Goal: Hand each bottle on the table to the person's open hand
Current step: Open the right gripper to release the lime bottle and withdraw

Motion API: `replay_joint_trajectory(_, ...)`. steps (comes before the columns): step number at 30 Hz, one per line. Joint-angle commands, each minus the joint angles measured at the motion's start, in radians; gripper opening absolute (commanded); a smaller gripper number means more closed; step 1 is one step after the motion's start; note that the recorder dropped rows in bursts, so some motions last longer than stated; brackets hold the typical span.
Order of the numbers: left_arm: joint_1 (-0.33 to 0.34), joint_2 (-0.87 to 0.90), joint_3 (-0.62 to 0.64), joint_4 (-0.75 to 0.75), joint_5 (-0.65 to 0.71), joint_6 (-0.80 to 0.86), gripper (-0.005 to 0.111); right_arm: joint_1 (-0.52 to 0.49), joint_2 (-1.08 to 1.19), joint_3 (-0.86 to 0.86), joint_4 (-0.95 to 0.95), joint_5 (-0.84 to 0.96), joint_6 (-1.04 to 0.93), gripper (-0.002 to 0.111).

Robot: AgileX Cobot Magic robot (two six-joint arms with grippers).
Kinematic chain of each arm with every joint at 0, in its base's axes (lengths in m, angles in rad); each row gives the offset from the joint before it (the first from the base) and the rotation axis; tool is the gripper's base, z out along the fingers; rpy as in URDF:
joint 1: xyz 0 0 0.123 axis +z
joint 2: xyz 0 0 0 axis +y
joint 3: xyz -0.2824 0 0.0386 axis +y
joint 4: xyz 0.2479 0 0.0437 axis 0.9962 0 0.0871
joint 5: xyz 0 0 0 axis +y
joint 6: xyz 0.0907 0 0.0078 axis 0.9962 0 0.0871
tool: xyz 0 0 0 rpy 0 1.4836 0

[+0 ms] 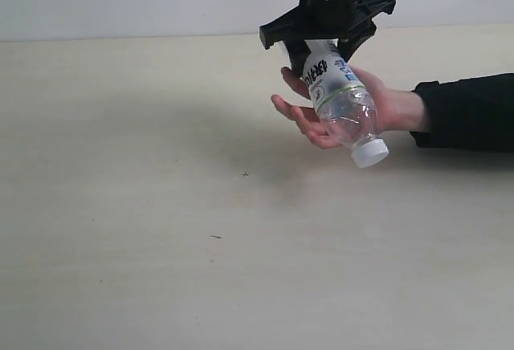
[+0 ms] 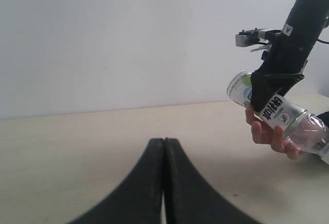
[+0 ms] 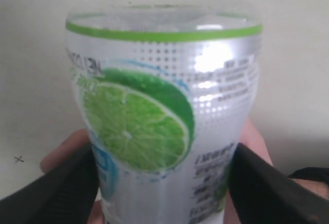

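Cream table [image 1: 120, 205] takes up the left of the exterior frame. My left hand [image 2: 164, 147], seen only from its own wrist camera, has its fingers pressed together on nothing and sits low, well apart from the handover. Up at the top centre-right, my right hand [image 1: 324, 43] is clamped on the base end of the lime-marked bottle [image 1: 341, 101]. The bottle hangs tilted, with its white cap [image 1: 369, 153] pointing down toward the lower right. Just behind and under it lies the person's open hand [image 1: 388, 107], palm up, fingers spread and not curled round the plastic; a black sleeve [image 1: 470, 113] runs off the right edge. I cannot tell whether the bottle is resting on the palm or only close to it. My worry is that if I open now, the smooth, sloping bottle could slide cap-first past the heel of that palm and drop onto the table, since nothing grips it there. Pressing lower instead could squeeze the fingers beneath. I'd want the fingers closing first.
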Motion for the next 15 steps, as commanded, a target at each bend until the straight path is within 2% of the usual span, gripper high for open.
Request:
replay_joint_trajectory(1,0.0,-0.006,0.0,0.001,-0.009,-0.001,0.0,0.003,-0.005,0.005,-0.053,0.006,0.0,0.078)
replay_joint_trajectory(4,0.0,-0.006,0.0,0.001,-0.009,-0.001,0.0,0.003,-0.01,0.005,-0.056,0.006,0.003,0.081)
replay_joint_trajectory(15,0.0,-0.006,0.0,0.001,-0.009,-0.001,0.0,0.003,-0.104,0.001,-0.038,-0.039,-0.004,0.081)
